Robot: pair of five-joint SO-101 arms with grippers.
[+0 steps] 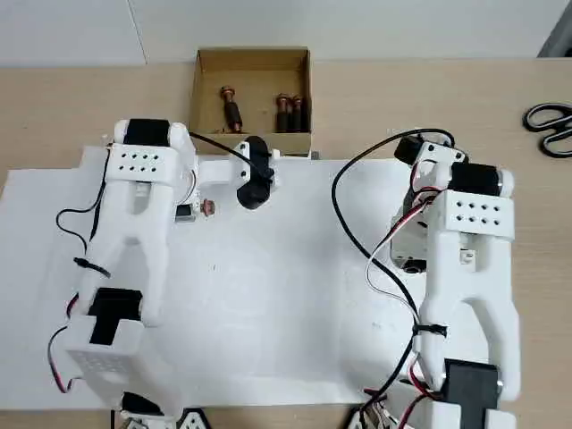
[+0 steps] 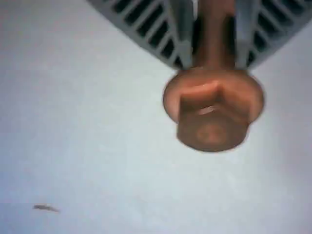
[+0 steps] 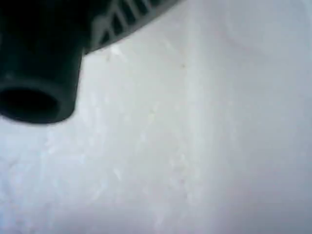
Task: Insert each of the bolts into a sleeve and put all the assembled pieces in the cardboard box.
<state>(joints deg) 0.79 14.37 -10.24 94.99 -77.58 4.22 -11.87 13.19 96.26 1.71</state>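
Note:
My left gripper (image 1: 189, 212) hangs low over the white sheet, shut on a copper bolt (image 1: 208, 208). In the left wrist view the bolt (image 2: 212, 109) sticks out between the ribbed grey fingers (image 2: 146, 24), hex head outward. My right gripper (image 1: 413, 253) is at the sheet's right side, shut on a black sleeve (image 1: 414, 265). The sleeve (image 3: 39, 68) shows its open end beside a ribbed finger (image 3: 129, 19), just above the sheet. The cardboard box (image 1: 204, 94) stands at the back and holds three assembled pieces, one apart (image 1: 232, 112) and two side by side (image 1: 290, 113).
A white sheet (image 1: 295, 295) covers the wooden table between the arms. Scissors (image 1: 550, 128) lie at the far right edge. A black part (image 1: 255, 179) of the left arm sits in front of the box. Black and red cables (image 1: 357, 232) loop beside the right arm.

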